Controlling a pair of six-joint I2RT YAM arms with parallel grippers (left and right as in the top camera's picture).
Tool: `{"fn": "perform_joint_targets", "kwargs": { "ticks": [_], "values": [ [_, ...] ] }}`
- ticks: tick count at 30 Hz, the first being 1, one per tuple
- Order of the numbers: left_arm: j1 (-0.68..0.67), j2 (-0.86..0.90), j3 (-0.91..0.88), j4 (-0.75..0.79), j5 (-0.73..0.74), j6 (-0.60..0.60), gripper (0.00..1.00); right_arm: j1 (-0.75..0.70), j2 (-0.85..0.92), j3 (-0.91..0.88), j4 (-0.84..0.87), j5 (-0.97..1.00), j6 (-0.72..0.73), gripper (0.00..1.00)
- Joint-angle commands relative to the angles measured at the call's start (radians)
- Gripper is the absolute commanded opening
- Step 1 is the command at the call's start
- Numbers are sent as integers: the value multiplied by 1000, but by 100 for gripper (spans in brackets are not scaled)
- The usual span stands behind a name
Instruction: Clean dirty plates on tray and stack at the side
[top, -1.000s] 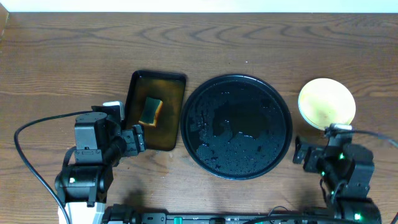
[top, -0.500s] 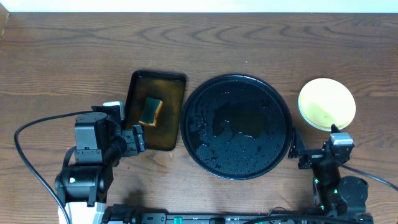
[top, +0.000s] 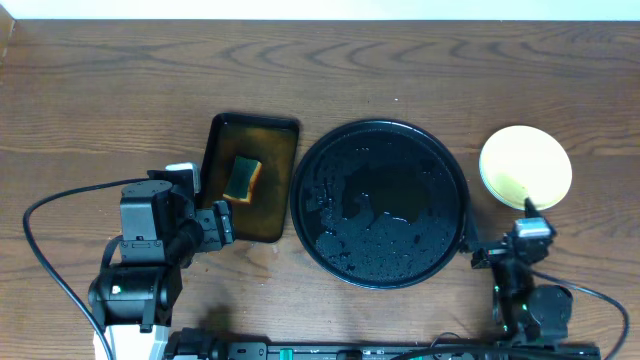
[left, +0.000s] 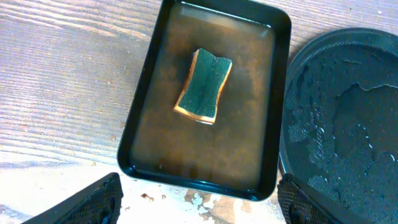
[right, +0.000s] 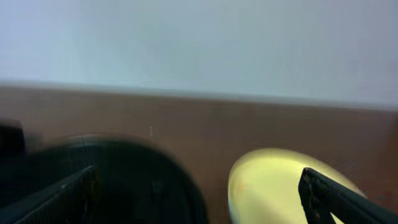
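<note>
The round black tray (top: 380, 205) sits mid-table, wet, with no plate on it. It also shows in the left wrist view (left: 348, 118) and, blurred, in the right wrist view (right: 124, 183). A pale yellow plate (top: 525, 167) lies on the table to the right of the tray and shows in the right wrist view (right: 280, 183). The light blue and white plates do not show separately. My left gripper (top: 225, 222) (left: 199, 205) is open and empty at the near edge of the brown tray. My right gripper (top: 500, 250) (right: 199, 199) is open and empty, near the front edge below the yellow plate.
A dark brown rectangular tray (top: 250, 178) (left: 261, 124) holding brownish water and a green and yellow sponge (top: 242, 176) (left: 204, 86) stands to the left of the black tray. Water and specks lie on the table by its near edge (left: 280, 202).
My right arm has mainly turned at the wrist, its camera now tilted up toward the far wall. The left arm, the trays and the plate have not moved.
</note>
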Motion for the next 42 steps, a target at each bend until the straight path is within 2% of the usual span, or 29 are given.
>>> {"fn": "perform_joint_targets", "kwargs": {
  "ticks": [1,38,42],
  "values": [
    [-2,0,-3,1,13,13,80,15,-6,-1,-4,2,-40,99],
    [-2,-4,-3,0,13,13,80,15,-5,-1,-5,0,-41,99],
    [-2,-54,-10,-51,6,36,80,15,-5,-1,-5,0,-41,99]
  ]
}}
